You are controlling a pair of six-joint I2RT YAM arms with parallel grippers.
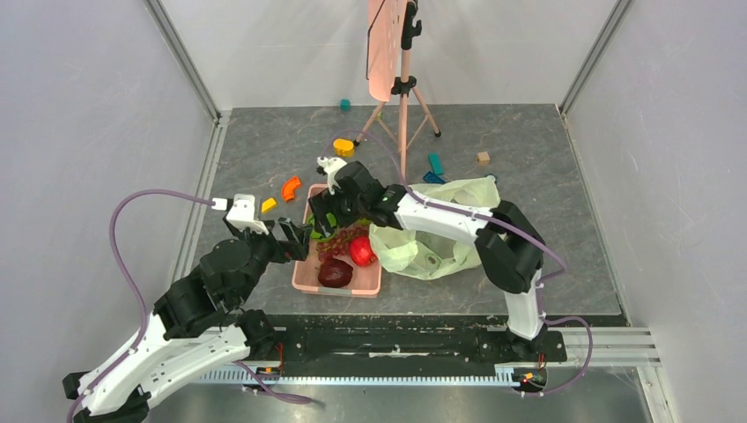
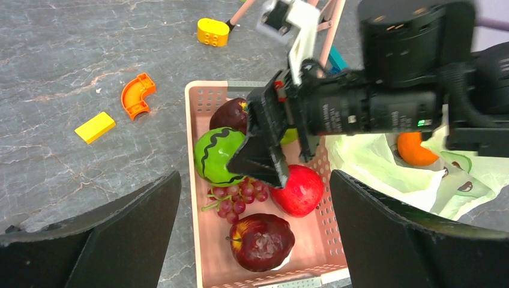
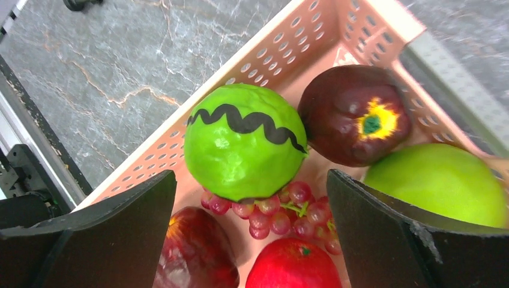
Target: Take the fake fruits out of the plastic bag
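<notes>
The pale-green plastic bag (image 1: 421, 254) lies right of the pink basket (image 1: 352, 291), with an orange (image 2: 414, 150) showing inside it. In the basket (image 2: 189, 180) lie the green ball with a zigzag band (image 2: 216, 157), a red apple (image 2: 299, 189) and a green apple (image 3: 435, 183). My right gripper (image 1: 329, 224) hangs open and empty just above these fruits, its fingers (image 2: 264, 150) beside the green ball (image 3: 245, 150). My left gripper (image 1: 298, 240) is open and empty above the basket's left near side.
The basket also holds two dark maroon fruits (image 2: 262, 241) (image 3: 354, 114) and a purple grape bunch (image 2: 235, 195). Toy blocks lie on the table: yellow (image 1: 344, 147), orange curved (image 1: 290, 187), teal (image 1: 435, 163). A pink tripod stand (image 1: 403, 88) stands behind.
</notes>
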